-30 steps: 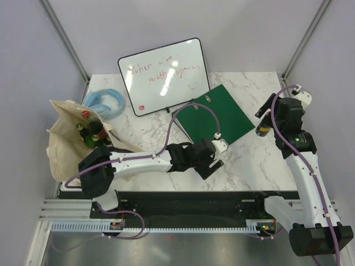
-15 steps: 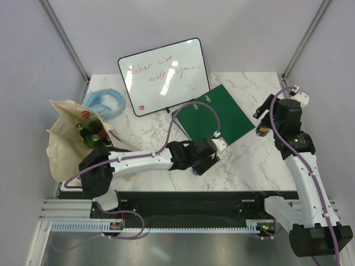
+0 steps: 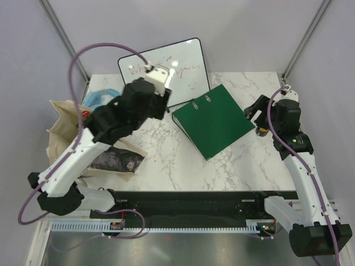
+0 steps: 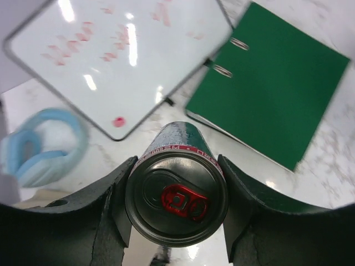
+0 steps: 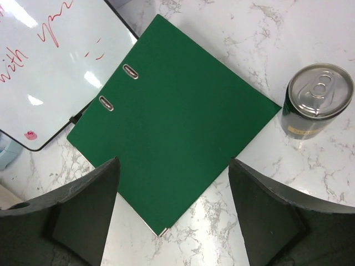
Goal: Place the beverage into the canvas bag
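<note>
the left gripper [image 4: 177, 185] has its jaws closed narrow on the dark drink can with a black lid and red pull tab [image 4: 176, 200], one finger pressed against each side. the wrist view sees the can end-on: its lid faces the camera and its base points away, down toward the white marble table [image 3: 166, 166], so the long axis runs along the jaws and leans well away from upright. the can is in the air above the lower edge of the white dry-erase board with red writing [image 4: 122, 55], between the light blue headphones [image 4: 39, 149] and the green ring binder [image 4: 277, 77], and outside the bag.

the beige canvas bag with a dark mottled print [image 3: 64, 138] sits at the table's left edge with its mouth open. a red-capped item [image 3: 85, 114] shows inside; the left arm hides the rest.

the right gripper [image 5: 173, 166] hangs over the binder with jaws wide and empty. a dark can with a silver lid [image 5: 316, 102] stands upright on the table just beside the binder's right corner.
</note>
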`<act>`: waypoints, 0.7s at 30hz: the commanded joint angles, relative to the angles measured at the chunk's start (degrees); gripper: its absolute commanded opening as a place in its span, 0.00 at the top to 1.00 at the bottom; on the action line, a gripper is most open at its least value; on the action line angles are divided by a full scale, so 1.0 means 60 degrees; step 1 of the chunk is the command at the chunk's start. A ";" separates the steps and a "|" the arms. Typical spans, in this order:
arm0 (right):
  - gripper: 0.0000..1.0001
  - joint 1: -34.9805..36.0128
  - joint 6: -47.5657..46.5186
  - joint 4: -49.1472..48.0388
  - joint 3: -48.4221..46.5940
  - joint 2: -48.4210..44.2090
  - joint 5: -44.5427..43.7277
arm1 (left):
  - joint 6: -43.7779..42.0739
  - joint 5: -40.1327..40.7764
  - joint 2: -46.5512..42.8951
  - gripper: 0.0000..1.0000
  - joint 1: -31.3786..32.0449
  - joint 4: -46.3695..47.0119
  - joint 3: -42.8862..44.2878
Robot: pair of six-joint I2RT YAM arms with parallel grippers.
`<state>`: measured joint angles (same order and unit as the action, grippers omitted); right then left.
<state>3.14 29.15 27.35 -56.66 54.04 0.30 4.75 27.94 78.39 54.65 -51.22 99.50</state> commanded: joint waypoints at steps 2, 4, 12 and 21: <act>0.14 -0.0025 -0.0126 -0.0589 0.0127 -0.0189 0.0581 | -0.1303 0.1085 -0.1212 0.98 -0.1706 -0.0940 0.1023; 0.14 -0.0025 -0.0083 -0.0677 0.0142 -0.0145 0.0697 | -0.1436 0.1201 -0.1346 0.98 -0.2251 -0.1072 0.1155; 0.15 0.0179 0.0225 -0.0926 0.0216 0.0308 0.1210 | -0.1935 0.0412 -0.1756 0.98 -0.4317 -0.1160 0.1112; 0.15 0.1410 -0.0009 -0.0838 0.0098 0.0676 0.0757 | -0.1496 0.0543 -0.2152 0.98 -0.6061 -0.1248 0.1461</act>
<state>9.67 29.67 24.36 -55.64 58.65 5.72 -3.51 30.02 68.47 21.76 -61.60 104.62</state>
